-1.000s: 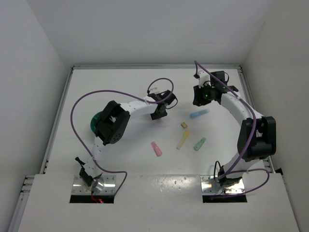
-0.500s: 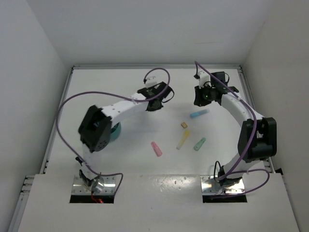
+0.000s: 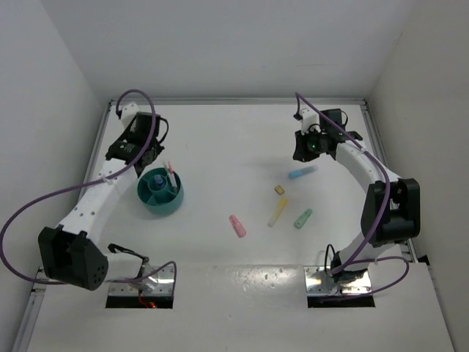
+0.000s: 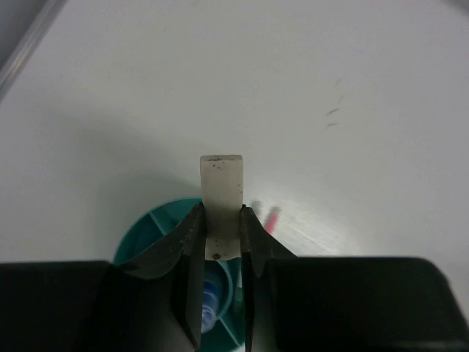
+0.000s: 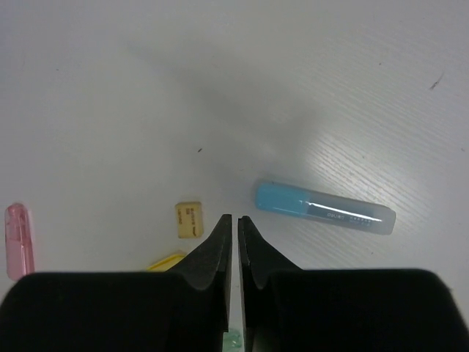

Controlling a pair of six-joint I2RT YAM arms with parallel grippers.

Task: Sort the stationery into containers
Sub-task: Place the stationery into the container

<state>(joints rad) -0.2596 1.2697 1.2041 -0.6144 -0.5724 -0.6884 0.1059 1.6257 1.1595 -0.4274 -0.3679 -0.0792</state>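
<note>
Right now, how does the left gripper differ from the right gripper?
The left gripper clamps a white rectangular eraser; the right gripper holds nothing. The left one is at the round teal cup; the right one is over the white table, between a small tan eraser and a pale blue marker. Both have their jaws closed.
</note>
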